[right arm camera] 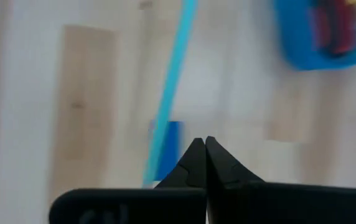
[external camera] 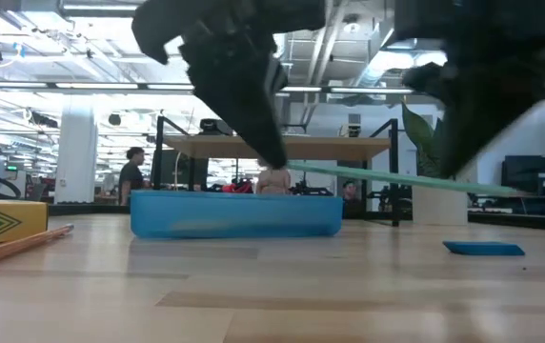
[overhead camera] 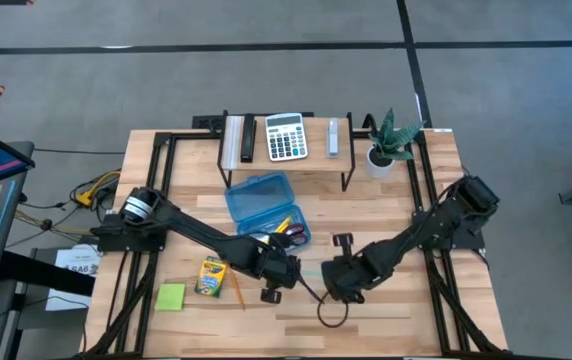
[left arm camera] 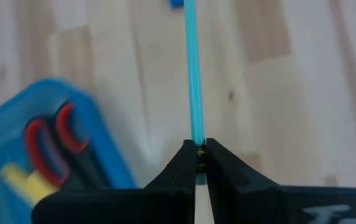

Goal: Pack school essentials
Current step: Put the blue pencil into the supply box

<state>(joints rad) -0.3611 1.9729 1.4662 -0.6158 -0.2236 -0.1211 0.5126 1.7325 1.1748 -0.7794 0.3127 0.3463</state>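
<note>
My left gripper [overhead camera: 284,270] is shut on a teal pen [overhead camera: 311,268] in front of the open blue case [overhead camera: 266,205]. The case holds red-handled scissors [left arm camera: 47,140] and yellow pieces. My right gripper [right arm camera: 201,146] is shut with nothing between its fingers. It hovers beside the pen's free end [right arm camera: 172,81], above the small blue eraser [right arm camera: 167,155] lying flat on the table. The crayon box [overhead camera: 209,275], a pencil [overhead camera: 236,288] and the lime sticky-note pad [overhead camera: 171,296] lie on the table to the left. My left gripper pinches one end of the teal pen [left arm camera: 198,144] between its two fingertips [external camera: 274,152]. The fingers slant down from above and from the table's left. The pen sticks out past the fingertips toward the right, lifted clear of the table and almost level [external camera: 396,178].
A low shelf [overhead camera: 286,165] at the far edge carries the grey-white calculator [overhead camera: 286,137] and other small items. A potted plant [overhead camera: 391,142] stands at its right end. Bare wood lies along the near edge and right of the eraser [external camera: 482,249]. People stand far behind in the room.
</note>
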